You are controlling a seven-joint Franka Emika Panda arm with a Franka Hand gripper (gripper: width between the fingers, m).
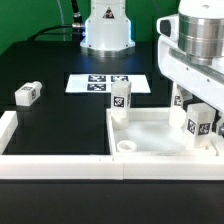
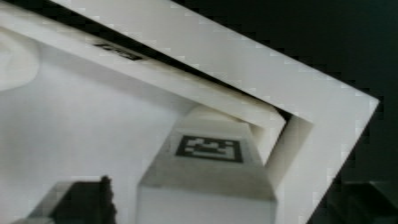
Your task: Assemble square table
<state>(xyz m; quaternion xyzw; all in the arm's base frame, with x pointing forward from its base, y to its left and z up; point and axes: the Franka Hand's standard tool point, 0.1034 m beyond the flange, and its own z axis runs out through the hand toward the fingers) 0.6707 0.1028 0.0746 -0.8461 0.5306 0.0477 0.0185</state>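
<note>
- Square table top (image 1: pixel 150 143) lies on the black table (image 1: pixel 60 60), toward the exterior view's right, just behind the front rail (image 1: pixel 60 165).
- Upright leg (image 1: pixel 121 100) stands at the top's far corner on the exterior view's left.
- Tagged leg (image 1: pixel 198 125) (image 2: pixel 214 150) stands in a right-hand corner, between the jaws of the gripper (image 1: pixel 200 130).
- The jaws look spread: the two fingers (image 2: pixel 89 198) that show in the wrist view stand clear of the tagged leg.
- Loose leg (image 1: pixel 27 93) lies well apart on the exterior view's left.

On the tabletop (image 1: pixel 50 60), far centre: marker board (image 1: pixel 105 83). Well off to the exterior view's left: lying leg (image 1: pixel 27 93). Near, toward that view's right: table top (image 1: pixel 155 140), just behind the near border rail (image 1: pixel 60 166). At its far left corner: upright leg (image 1: pixel 121 99). Inside, by its right edge: second leg (image 1: pixel 198 124), upright.
</note>
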